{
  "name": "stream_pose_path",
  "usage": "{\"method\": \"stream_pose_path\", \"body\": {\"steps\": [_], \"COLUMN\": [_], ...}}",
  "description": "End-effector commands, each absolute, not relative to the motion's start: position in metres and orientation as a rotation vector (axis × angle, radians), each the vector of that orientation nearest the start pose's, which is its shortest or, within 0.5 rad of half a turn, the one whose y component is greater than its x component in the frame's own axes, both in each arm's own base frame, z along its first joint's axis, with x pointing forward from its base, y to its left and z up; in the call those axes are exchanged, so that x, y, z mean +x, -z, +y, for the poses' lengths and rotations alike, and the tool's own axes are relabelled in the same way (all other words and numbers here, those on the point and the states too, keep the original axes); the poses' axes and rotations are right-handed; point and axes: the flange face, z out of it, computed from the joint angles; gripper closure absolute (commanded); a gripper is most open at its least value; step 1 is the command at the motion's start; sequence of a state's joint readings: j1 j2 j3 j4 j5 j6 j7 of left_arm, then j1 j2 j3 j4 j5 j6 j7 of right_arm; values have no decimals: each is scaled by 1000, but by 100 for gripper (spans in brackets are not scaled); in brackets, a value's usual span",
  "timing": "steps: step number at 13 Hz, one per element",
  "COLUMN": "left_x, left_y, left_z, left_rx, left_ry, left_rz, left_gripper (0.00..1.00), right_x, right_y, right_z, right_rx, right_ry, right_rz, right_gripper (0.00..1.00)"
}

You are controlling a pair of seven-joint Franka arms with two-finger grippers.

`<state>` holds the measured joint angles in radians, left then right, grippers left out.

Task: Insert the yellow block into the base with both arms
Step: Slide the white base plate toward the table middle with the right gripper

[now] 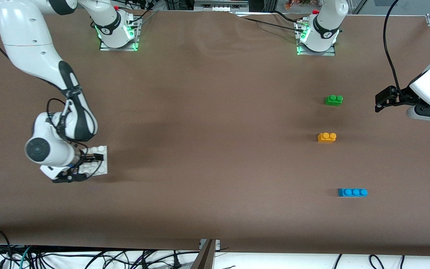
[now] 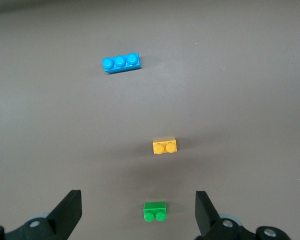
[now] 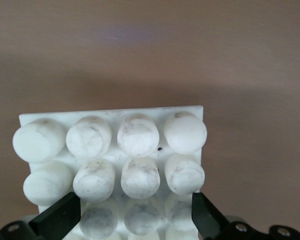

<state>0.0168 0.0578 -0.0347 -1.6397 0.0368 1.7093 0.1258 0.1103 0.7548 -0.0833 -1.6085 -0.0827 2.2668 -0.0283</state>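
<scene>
Nearest the front camera: blue brick [image 1: 352, 192], long, 3 round studs, smooth plastic, lying flat on the brown table [image 1: 207, 149] twd the left arm's end. Also in the left wrist view [image 2: 121, 63].

Next, at the right arm's end: the base [image 1: 101, 160], flat square white plate w/ rows of round studs, tops scuffed and greyish up close [image 3: 135, 150]. Right gripper [image 1: 86, 164] is down at it, fingers [image 3: 57, 220] spread, one on each side of the plate's edge; can't tell if they touch it. Right arm comes from its base at the top of the front view, elbow bent, wrist turned low over the table, partly covering the plate.

A bit farther from the camera, back twd the left arm's end: the yellow block [image 1: 327, 137], small orange-yellow brick, 2 studs, sitting alone on the table, well apart from the plate, w/ only bare table betw them. In the left wrist view [image 2: 165, 146] it lies betw the blue and green bricks.

Farther again: green brick [image 1: 334, 100], 2 studs, same size as the yellow one [image 2: 155, 211].

Left gripper [image 1: 381, 101] hangs in the air over the table beside the green brick, fingers [image 2: 70, 210] wide apart, holding nothing. Left arm waits, forearm near level.
</scene>
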Motion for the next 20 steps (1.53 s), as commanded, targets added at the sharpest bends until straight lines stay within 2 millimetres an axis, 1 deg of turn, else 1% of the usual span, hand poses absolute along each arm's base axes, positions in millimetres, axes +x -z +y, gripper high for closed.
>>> {"method": "stream_pose_path", "body": {"steps": [1,3,6,8,9,12,13,15,16,18,19,20], "left_x": [582,582,582,582,582,582,582,582,582,582,582,582], "left_y": [-577,-577,-577,-577,-577,-577,-578,-577,-577,-577,-578,-577], "left_z": [-8,-8,-8,-8,-8,-9,-8,-10,-11,-12,-12,-12], "left_rx": [-3115,-3115,-3115,-3115,-3115,-3115,-3115,-3116,-3115,-3115,-3114,-3115], "left_ry": [15,13,13,13,13,15,18,13,15,15,18,15], "left_rz": [231,231,231,231,231,233,231,235,238,240,240,240], "left_gripper": [0,0,0,0,0,0,0,0,0,0,0,0], "right_x": [673,664,639,620,610,581,572,558,547,523,510,501], "right_y": [-152,-155,-158,-157,-156,-149,-151,-156,-155,-163,-165,-165], "right_z": [95,157,246,297,325,402,424,455,468,503,517,526], "right_rx": [-3236,-3225,-3215,-3219,-3219,-3213,-3204,-3189,-3183,-3143,-3140,-3141], "right_ry": [-144,-122,-99,-84,-69,-22,1,26,19,3,5,6], "right_rz": [-155,-97,-75,-48,-30,54,86,116,109,126,112,111], "right_gripper": [0,0,0,0,0,0,0,0,0,0,0,0]}}
